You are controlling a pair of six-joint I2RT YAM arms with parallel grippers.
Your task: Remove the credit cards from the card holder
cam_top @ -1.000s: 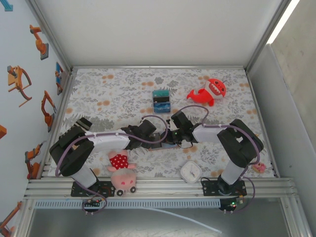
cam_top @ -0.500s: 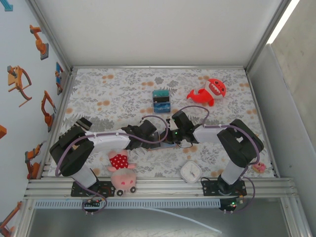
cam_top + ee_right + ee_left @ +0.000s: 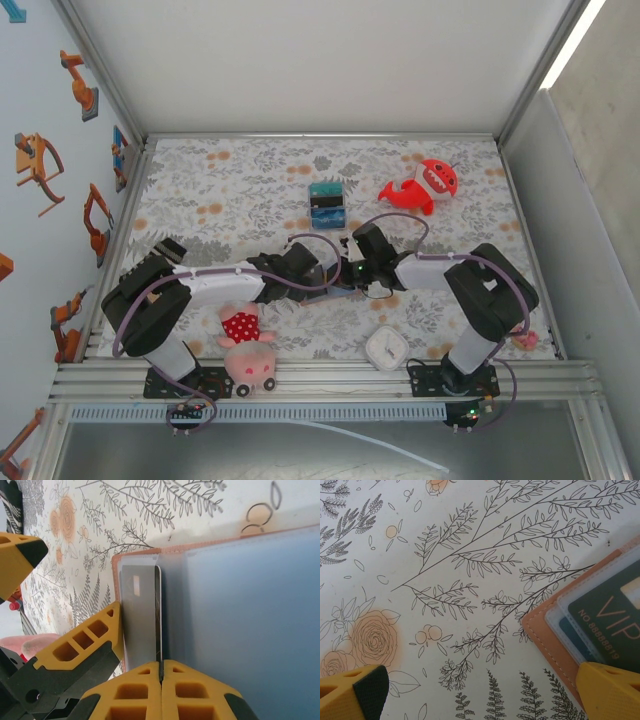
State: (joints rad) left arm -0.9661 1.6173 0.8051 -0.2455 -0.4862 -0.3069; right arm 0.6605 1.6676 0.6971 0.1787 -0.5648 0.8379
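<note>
The tan card holder (image 3: 544,630) lies open on the floral mat, its blue-grey lining (image 3: 240,620) facing up. A dark green credit card (image 3: 612,607) marked VIP sits in a clear pocket. My left gripper (image 3: 485,692) is open, and one of its yellow fingers (image 3: 92,640) presses on the holder's edge. My right gripper (image 3: 160,672) is shut on the thin edge of a credit card (image 3: 158,610) that stands out of a pocket. In the top view the left gripper (image 3: 320,270) and right gripper (image 3: 346,274) meet mid-table, covering the holder.
A teal-black-blue striped box (image 3: 327,205) stands behind the grippers, with a red shark toy (image 3: 425,185) to its right. A pink pig plush (image 3: 245,345) and a white clock (image 3: 385,347) lie near the front rail. Metal frame walls bound the mat.
The right gripper's jaws have closed fully, and its arm has drifted slightly to the right. The left arm has stayed put.
</note>
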